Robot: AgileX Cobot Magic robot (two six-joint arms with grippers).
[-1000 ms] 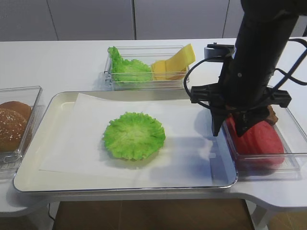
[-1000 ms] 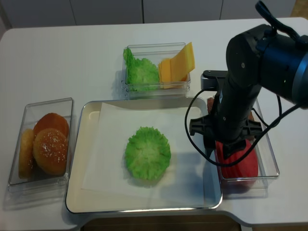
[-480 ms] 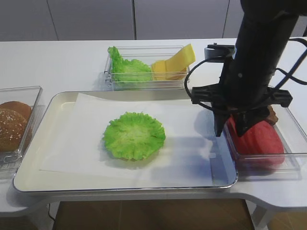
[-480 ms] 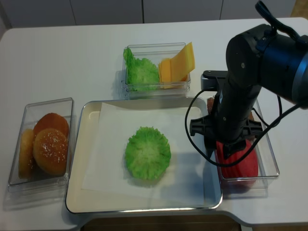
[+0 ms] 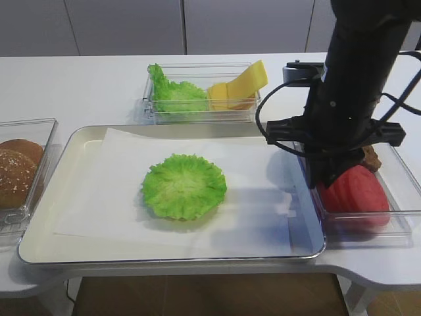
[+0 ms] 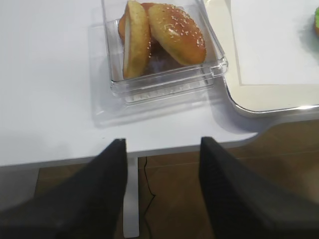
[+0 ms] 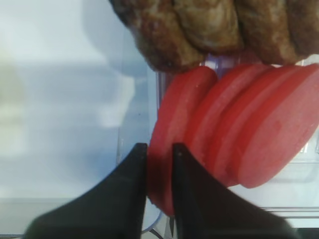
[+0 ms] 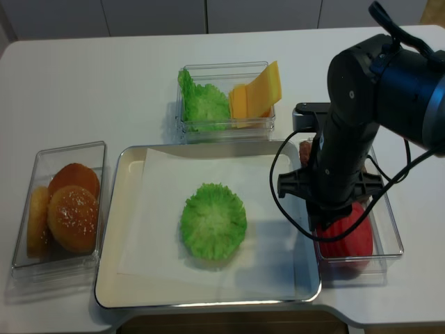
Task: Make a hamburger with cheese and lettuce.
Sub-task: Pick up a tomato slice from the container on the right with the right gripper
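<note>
Lab-style food bench — not a home kitchen.
White table [image 5: 79,85], plain grey cabinet panels [image 5: 125,26] along the top, ingredients in clear tubs [image 8: 59,209].

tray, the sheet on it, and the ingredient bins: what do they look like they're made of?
Tray: likely metal, its raised rim shiny and reflective, its floor cream.
Sheet: looks like matte white paper, thin and flat with a crisp edge; possibly baking paper.
Bins, such as the bun bin: clear rigid plastic, see-through walls with glossy highlights.
</note>
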